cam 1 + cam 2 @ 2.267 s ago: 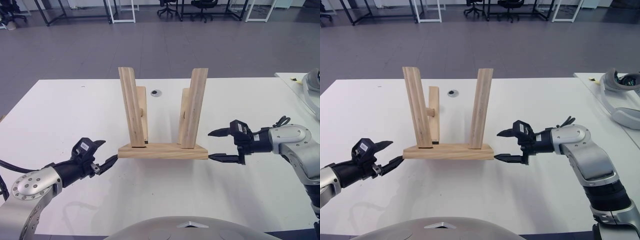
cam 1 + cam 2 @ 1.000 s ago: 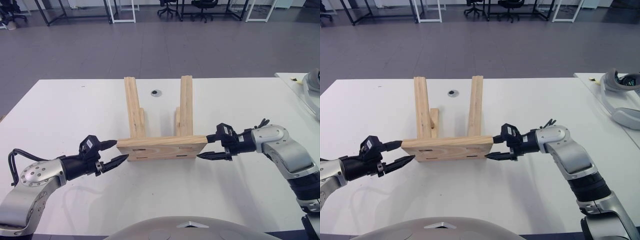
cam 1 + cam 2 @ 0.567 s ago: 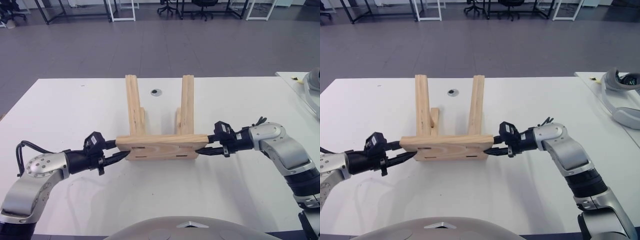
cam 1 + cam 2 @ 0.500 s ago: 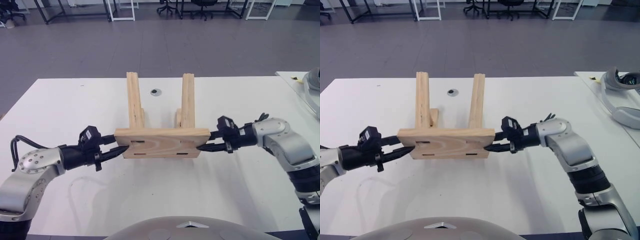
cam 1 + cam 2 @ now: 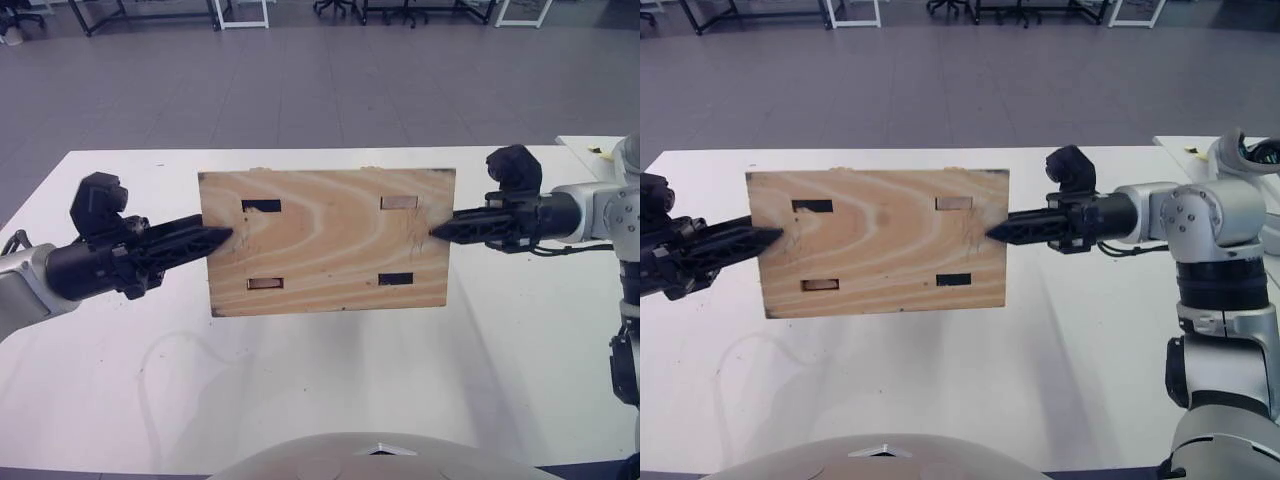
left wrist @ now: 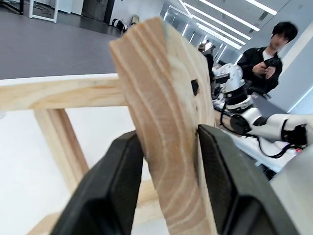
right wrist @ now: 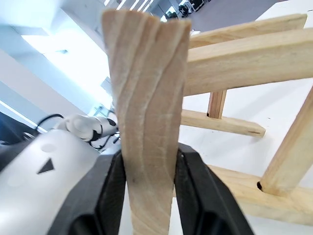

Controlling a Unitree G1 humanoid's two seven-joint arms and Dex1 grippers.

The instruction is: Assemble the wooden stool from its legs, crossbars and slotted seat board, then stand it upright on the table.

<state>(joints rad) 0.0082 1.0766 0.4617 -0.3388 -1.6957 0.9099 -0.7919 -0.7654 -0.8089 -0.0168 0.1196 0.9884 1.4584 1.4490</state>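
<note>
Pale wooden stool point(image 5: 325, 240) held up off the white table point(image 5: 420, 400), gripped at both ends of its slotted seat board point(image 5: 880, 242). Seen from the head, sits dead centre with the flat face of the board turned square toward the camera.

Four small rectangular slots point(image 5: 261, 206) cut through the board: those at 10 and 4 o'clock dark, those at 2 and 8 o'clock filled with pale wood.

Left gripper point(image 5: 225, 237) at 9 o'clock on the board, black fingers point(image 6: 107, 186) nearly closed and pinching the board's edge from both faces. Right gripper point(image 5: 440, 228) at 3 o'clock, likewise clamped on the opposite edge, fingers point(image 7: 195, 191) pressed flat to the wood on either side. Both arms stretched out level, pointing inward at each other.

From the right wrist, legs point(image 7: 244, 54) run away from the board over the table, joined by thinner crossbars point(image 7: 222, 123).

At 2 o'clock beyond the right arm, a grey-and-white headset-like device point(image 5: 1240, 150) on a neighbouring surface.

Against 2.3 seconds back: then upside down on the table, legs pointing up, both grippers spread wide just outside the board ends. One second back already pinched and tipping. Half a second back lifted, legs still visible slanting away behind. Now turned further, so the board covers them, and carried higher.
</note>
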